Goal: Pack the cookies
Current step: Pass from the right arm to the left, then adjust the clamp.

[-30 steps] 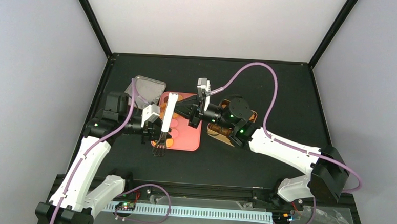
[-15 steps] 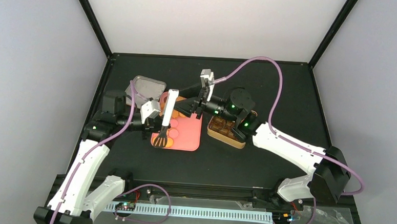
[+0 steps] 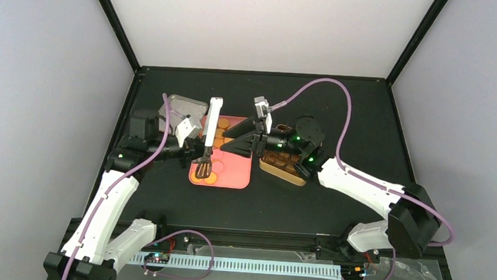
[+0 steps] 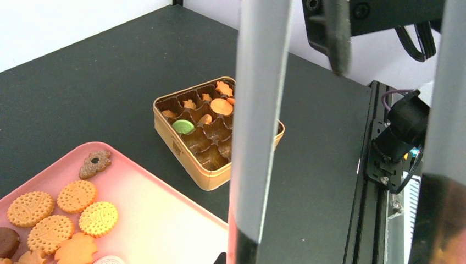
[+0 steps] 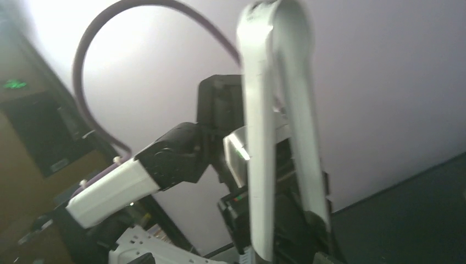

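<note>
Orange round cookies (image 3: 219,136) lie on the pink tray (image 3: 235,170); in the left wrist view the cookies (image 4: 60,212) sit at its near left. The gold tin (image 3: 284,166) right of the tray holds a green cookie (image 4: 183,126) and a few orange ones. My left gripper (image 3: 201,145) is shut on white-handled tongs (image 3: 212,122), whose black heads hang above the tray. The right gripper (image 3: 237,144) hovers open just right of the handle, apart from it. The handle (image 4: 258,110) fills the middle of the left wrist view and shows blurred in the right wrist view as a white handle (image 5: 258,154).
A grey metal lid (image 3: 182,107) lies behind the tray at the left. The tin's wall (image 4: 181,148) stands close to the tray's right edge. Purple cables arc over both arms. The black frame rail (image 4: 379,165) runs along the table's near edge.
The right gripper let go of the tongs handle, opened and drew back toward the tin. The left gripper closed on the tongs and shifted them slightly farther back over the tray.
</note>
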